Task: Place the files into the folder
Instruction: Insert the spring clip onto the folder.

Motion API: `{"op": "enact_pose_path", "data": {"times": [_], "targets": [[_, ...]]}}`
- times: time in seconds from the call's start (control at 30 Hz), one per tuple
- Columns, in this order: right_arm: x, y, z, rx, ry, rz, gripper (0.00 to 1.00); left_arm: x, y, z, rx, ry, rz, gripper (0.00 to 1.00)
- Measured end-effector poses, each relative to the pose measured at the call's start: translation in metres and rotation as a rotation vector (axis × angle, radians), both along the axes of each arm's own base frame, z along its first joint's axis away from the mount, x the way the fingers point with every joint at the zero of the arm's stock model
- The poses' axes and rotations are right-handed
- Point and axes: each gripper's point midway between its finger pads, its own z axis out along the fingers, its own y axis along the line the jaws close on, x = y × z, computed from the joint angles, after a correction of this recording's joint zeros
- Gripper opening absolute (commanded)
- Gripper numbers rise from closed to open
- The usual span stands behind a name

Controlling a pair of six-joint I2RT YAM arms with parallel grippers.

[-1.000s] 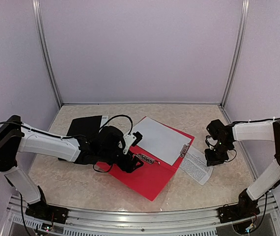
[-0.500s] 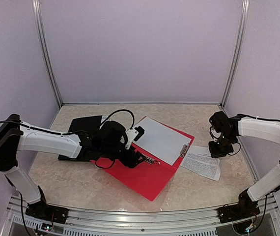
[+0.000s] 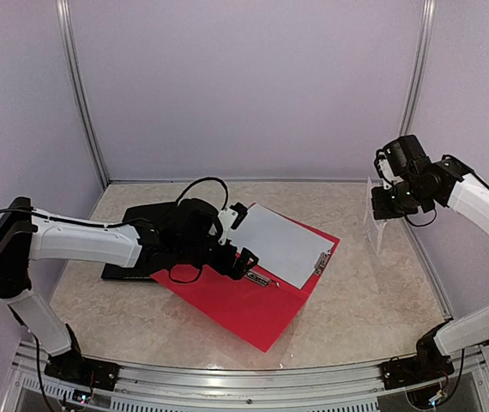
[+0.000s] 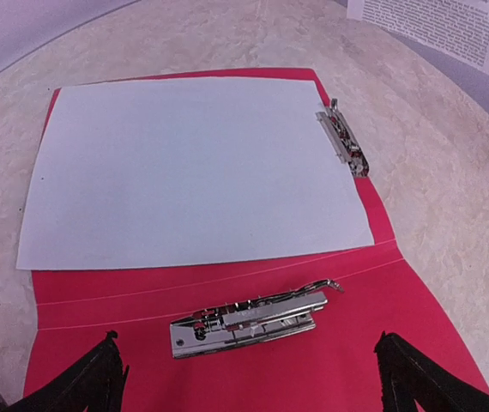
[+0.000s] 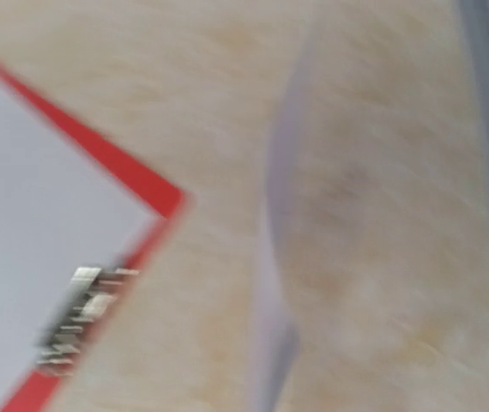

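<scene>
Top external view: a black board (image 3: 146, 225) lies on the desk (image 3: 356, 318), centre left, partly behind the left arm (image 3: 81, 245). Centre frame, the open red folder (image 3: 244, 305) carries a blank sheet (image 3: 280, 245). Left end effector (image 3: 243, 257) gapes empty above it; right end effector (image 3: 392, 204), upper right, pinches a dangling printed sheet (image 4: 437, 26).

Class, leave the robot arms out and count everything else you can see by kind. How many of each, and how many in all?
Paper sheets: 2 (blank sheet, printed sheet)
Red folder: 1
Metal clips: 2 (middle clip, edge clip)
Black board: 1
Total: 6
</scene>
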Motion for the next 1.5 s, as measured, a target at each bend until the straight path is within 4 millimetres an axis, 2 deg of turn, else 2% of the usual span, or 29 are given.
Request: {"op": "enact_pose_path", "data": {"times": [0.23, 0.4, 0.53, 0.67, 0.77, 0.87, 0.97, 1.1, 1.17, 1.3, 1.37, 1.5], "targets": [[-0.009, 0.089, 0.028, 0.116, -0.089, 0.287, 0.0, 0.03, 0.002, 0.051, -0.21, 0.046, 0.037, 0.99], [-0.019, 0.149, 0.063, 0.253, -0.191, 0.482, 0.0, 0.03, -0.002, 0.066, -0.324, 0.116, 0.025, 0.99], [-0.028, 0.179, 0.082, 0.331, -0.228, 0.597, 0.0, 0.025, -0.005, 0.067, -0.343, 0.138, 0.0, 0.99], [-0.04, 0.197, 0.086, 0.389, -0.224, 0.673, 0.0, 0.027, 0.002, 0.075, -0.343, 0.118, -0.001, 0.99], [-0.047, 0.202, 0.074, 0.423, -0.196, 0.7, 0.0, 0.03, 0.016, 0.09, -0.348, 0.073, 0.007, 0.99], [-0.06, 0.203, 0.045, 0.46, -0.122, 0.713, 0.0, 0.034, 0.032, 0.103, -0.338, 0.018, 0.031, 0.99], [-0.077, 0.209, 0.01, 0.516, -0.029, 0.727, 0.0, 0.032, 0.05, 0.103, -0.303, -0.026, 0.069, 0.99], [-0.112, 0.228, -0.033, 0.583, 0.11, 0.77, 0.0, 0.027, 0.076, 0.091, -0.223, -0.053, 0.129, 0.99], [-0.125, 0.241, -0.041, 0.612, 0.151, 0.797, 0.0, 0.028, 0.083, 0.089, -0.192, -0.066, 0.154, 0.99], [-0.141, 0.27, -0.035, 0.697, 0.165, 0.861, 0.0, 0.032, 0.092, 0.082, -0.143, -0.075, 0.192, 0.99], [-0.145, 0.281, -0.033, 0.731, 0.169, 0.883, 0.0, 0.034, 0.095, 0.081, -0.133, -0.081, 0.21, 0.99], [-0.147, 0.294, -0.042, 0.752, 0.197, 0.883, 0.0, 0.037, 0.101, 0.08, -0.115, -0.093, 0.244, 0.99]]}}
